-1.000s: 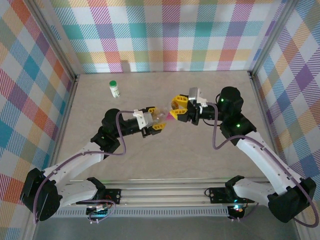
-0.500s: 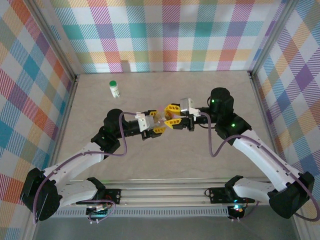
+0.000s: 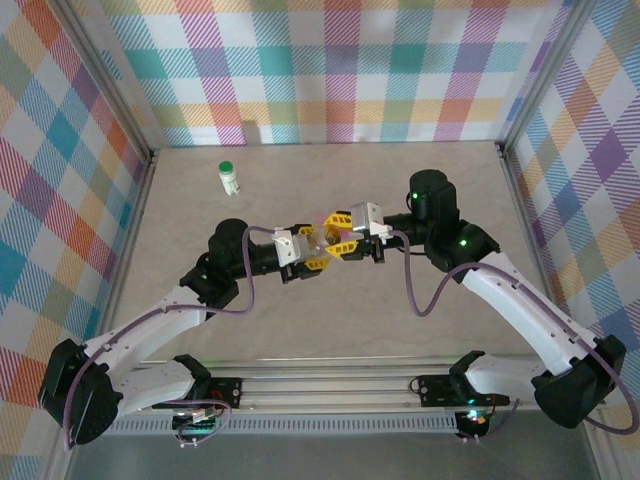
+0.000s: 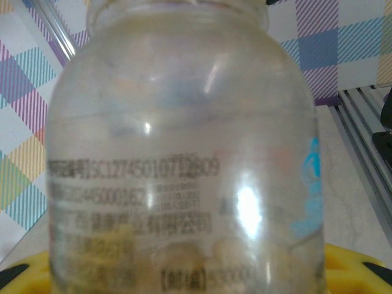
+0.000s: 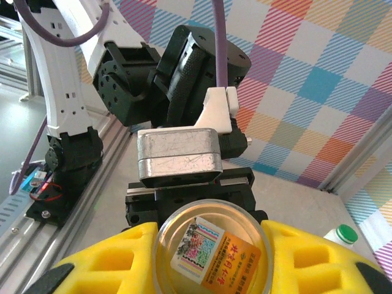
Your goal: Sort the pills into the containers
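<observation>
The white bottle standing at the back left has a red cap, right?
No. Its cap is green, not red; the top view shows it. The white bottle does stand at the back left.

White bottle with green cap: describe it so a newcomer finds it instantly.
On the beige table inside the plaid walls, look to the far left corner. The small white bottle with green cap stands there upright and alone, unlike the translucent printed bottle gripped at mid-table.
</observation>
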Tool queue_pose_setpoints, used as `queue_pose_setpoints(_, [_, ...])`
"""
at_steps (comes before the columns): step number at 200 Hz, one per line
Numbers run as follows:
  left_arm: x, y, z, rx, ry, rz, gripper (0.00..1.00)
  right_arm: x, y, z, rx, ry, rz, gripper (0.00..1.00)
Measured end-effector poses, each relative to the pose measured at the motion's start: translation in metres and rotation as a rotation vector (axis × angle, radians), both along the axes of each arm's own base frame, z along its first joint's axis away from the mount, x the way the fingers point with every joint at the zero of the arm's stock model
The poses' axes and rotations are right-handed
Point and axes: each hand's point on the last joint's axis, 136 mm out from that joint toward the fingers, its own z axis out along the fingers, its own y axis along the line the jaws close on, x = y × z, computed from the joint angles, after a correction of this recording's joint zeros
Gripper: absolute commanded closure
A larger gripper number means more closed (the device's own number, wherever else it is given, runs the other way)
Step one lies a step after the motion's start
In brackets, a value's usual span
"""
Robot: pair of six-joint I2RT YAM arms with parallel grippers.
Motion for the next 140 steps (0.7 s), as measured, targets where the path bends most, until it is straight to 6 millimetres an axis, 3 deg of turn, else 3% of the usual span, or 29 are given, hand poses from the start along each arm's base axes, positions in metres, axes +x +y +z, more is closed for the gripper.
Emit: queue_pose_setpoints(140, [-0.002, 0.001, 0.007, -0.019, -0.026, 0.007, 1.0, 0.013, -0.008, -0.005, -0.002, 0.027, -0.076, 1.0])
